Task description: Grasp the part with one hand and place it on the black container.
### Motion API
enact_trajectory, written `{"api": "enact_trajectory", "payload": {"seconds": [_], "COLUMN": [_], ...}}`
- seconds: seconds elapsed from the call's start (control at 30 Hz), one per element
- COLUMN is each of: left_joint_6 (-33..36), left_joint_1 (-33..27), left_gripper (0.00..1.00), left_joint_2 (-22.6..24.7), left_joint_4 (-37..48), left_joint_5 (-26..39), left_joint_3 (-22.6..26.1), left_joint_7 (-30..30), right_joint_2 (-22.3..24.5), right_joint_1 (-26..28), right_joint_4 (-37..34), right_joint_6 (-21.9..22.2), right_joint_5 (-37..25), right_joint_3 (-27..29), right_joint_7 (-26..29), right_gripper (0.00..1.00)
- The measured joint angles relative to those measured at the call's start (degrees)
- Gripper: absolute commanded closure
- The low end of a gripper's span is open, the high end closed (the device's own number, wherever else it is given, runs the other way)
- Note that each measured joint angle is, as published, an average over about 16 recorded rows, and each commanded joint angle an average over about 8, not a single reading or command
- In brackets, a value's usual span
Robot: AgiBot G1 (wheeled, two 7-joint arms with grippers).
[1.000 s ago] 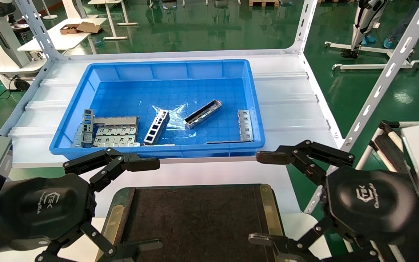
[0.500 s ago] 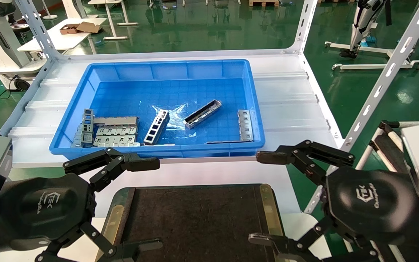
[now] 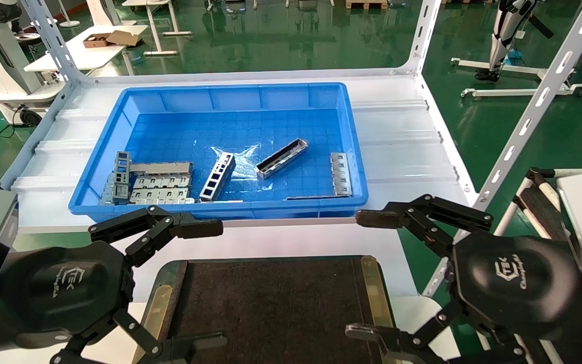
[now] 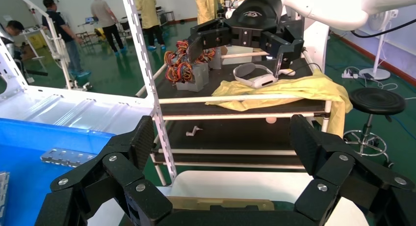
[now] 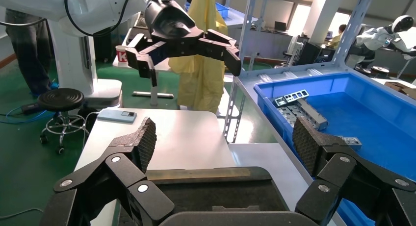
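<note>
The part [image 3: 281, 158], a silver-grey U-channel bar, lies slantwise on the floor of the blue bin [image 3: 230, 91], right of its middle. The black container [image 3: 271, 303] sits in front of the bin, with brass strips [image 3: 376, 293] along its sides. It also shows in the right wrist view [image 5: 211, 196]. My left gripper [image 3: 209, 285] is open and empty over the container's left side. My right gripper [image 3: 367, 275] is open and empty over its right side. Both are well short of the part. The wrist views show each gripper wide open: left [image 4: 223, 140], right [image 5: 225, 140].
In the bin, a ladder-like grey bar [image 3: 217, 177] lies left of the part. Flat silver plates lie at the front left [image 3: 162, 188] and at the right wall [image 3: 340, 173]. White slotted rack posts [image 3: 528, 116] rise at the shelf corners.
</note>
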Motion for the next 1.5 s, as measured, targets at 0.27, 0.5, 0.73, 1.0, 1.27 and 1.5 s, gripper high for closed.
{"api": "enact_trajectory", "payload": {"seconds": [0.27,0.5,0.73,1.0,1.27,1.5], "left_joint_6": [-3.3,-7.37,-10.71,-14.72,-21.89,-29.76], "left_joint_1": [-1.86,-6.4,-13.47,-21.99,-28.53,-32.18], "left_gripper": [0.0,0.0,0.0,0.0,0.0,0.0], "left_joint_2": [1.51,4.95,10.92,19.54,28.81,36.36], "left_joint_4": [0.13,1.61,7.25,18.68,32.83,45.38], "left_joint_5": [4.07,11.07,18.95,27.04,33.92,37.86], "left_joint_3": [1.32,4.23,8.29,12.7,15.87,17.39], "left_joint_7": [-0.42,-1.82,-3.88,-4.99,-2.69,1.65], "right_joint_2": [0.0,0.0,0.01,0.01,0.01,0.02], "right_joint_1": [0.01,0.01,0.02,0.02,0.02,0.02], "right_joint_4": [-0.01,-0.01,-0.02,-0.02,-0.02,-0.02], "right_joint_6": [-0.01,0.0,0.0,0.0,0.0,0.01], "right_joint_5": [0.0,0.01,0.01,0.02,0.03,0.03], "right_joint_3": [-0.01,-0.02,-0.03,-0.04,-0.05,-0.05], "right_joint_7": [-0.01,-0.01,-0.02,-0.02,-0.03,-0.03], "right_gripper": [0.0,0.0,0.0,0.0,0.0,0.0]}}
